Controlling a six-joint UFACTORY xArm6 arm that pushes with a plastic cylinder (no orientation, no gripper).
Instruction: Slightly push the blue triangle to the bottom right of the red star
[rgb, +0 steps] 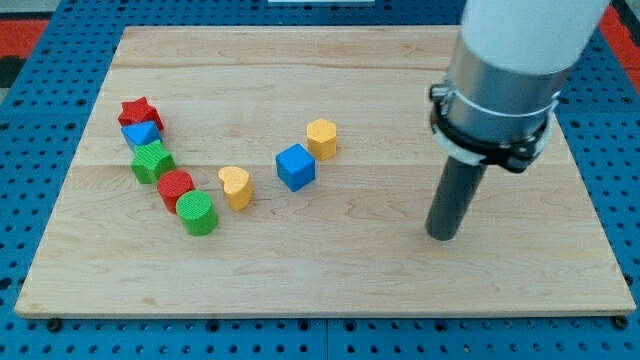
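The red star (139, 111) lies at the view's left on the wooden board. The blue triangle (141, 134) sits just below it, touching it. My tip (441, 236) stands on the board far to the view's right of both blocks, well apart from every block. The rod rises from it to the grey and white arm body at the view's top right.
A green star-shaped block (152, 161), a red cylinder (174, 188) and a green cylinder (197, 212) run in a line below the blue triangle. A yellow heart (235, 186), a blue cube (296, 166) and a yellow hexagon (321, 137) lie mid-board. The board's edge (320, 318) borders blue pegboard.
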